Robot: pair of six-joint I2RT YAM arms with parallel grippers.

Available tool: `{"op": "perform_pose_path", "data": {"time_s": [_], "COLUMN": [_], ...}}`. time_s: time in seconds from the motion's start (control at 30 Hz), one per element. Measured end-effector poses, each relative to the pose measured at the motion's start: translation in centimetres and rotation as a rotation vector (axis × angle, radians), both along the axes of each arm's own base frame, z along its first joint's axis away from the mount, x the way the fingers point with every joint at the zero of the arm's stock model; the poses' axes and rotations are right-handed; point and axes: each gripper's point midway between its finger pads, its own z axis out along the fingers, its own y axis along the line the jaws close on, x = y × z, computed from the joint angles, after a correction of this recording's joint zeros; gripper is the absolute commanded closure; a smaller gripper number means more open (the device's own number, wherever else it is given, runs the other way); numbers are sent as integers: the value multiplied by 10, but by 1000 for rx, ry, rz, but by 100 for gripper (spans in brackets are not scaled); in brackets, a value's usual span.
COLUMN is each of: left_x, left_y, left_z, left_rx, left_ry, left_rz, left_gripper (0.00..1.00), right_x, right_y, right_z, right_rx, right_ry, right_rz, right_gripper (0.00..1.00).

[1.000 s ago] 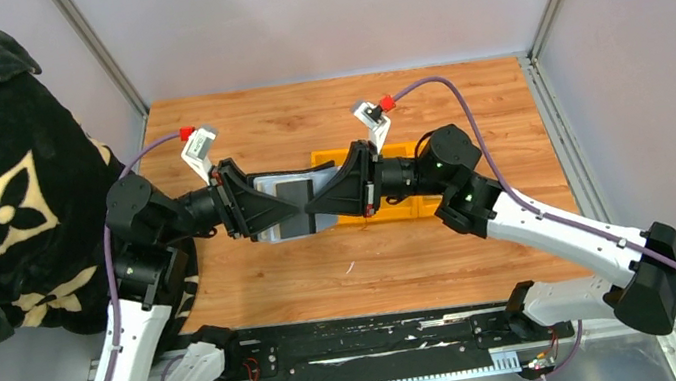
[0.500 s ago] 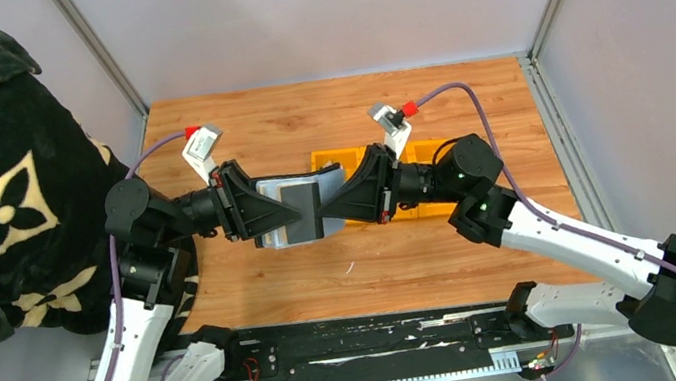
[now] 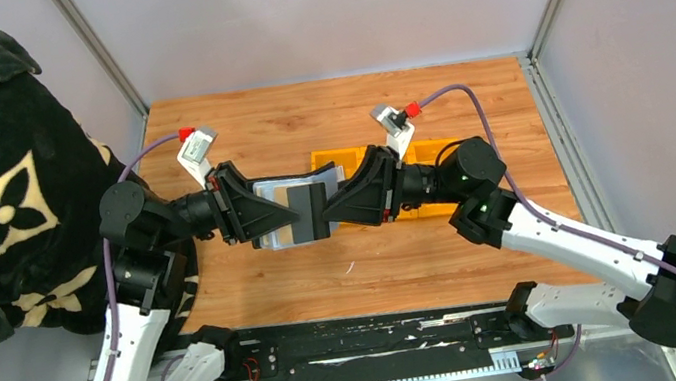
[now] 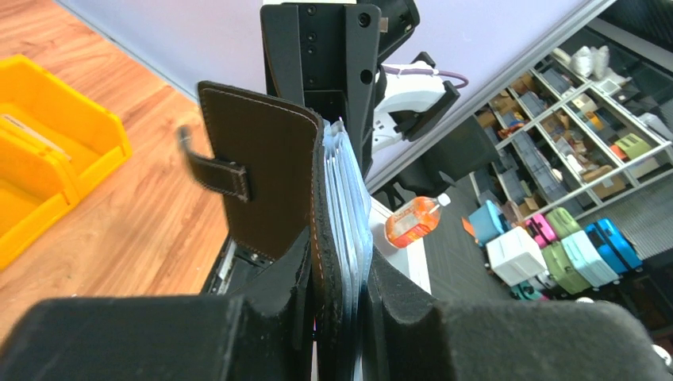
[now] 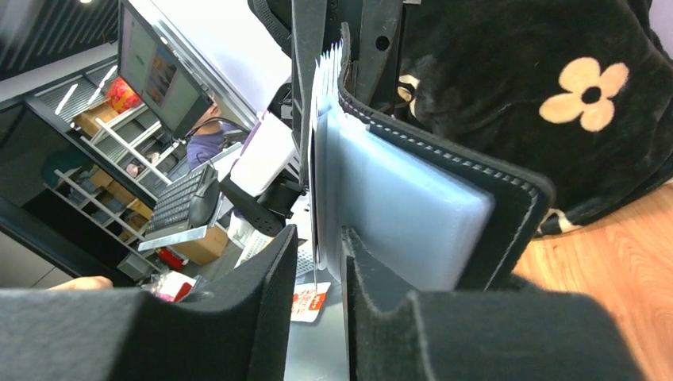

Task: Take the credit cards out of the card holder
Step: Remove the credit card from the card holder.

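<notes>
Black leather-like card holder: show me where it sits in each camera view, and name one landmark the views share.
Top external: the black leather-like card holder is at picture centre, held above the tabletop.
Left wrist: centre, upright and edge-on, its strap tab sticking out to the left.
Right wrist: centre to right, its pale plastic sleeves facing the camera inside the stitched cover.
Shared landmark: the brown wooden table, seen in all three.
</notes>
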Motion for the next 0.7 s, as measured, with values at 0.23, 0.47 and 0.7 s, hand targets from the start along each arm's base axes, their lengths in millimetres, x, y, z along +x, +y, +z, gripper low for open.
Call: {"op": "perform_pose_path", "data": {"time_s": [0.23,0.47,0.7], "left_x": [9,13,14], "left_y": [1,2,3], "left_z": [-5,-7,-3], "left_rx": [26,48,71], "left_ry": [-19,-35,-76], "left_rz": [57,76,86], "left_gripper": [100,100,100], "right_x": [3,4,9], "right_y": [9,10,-8], "right_z": [-1,-3,-2], "right_rx": [-1,-6,-23], "right_ry": [4,3,1], "right_rz": [26,23,-22], "right_gripper": [75,100,100]}}
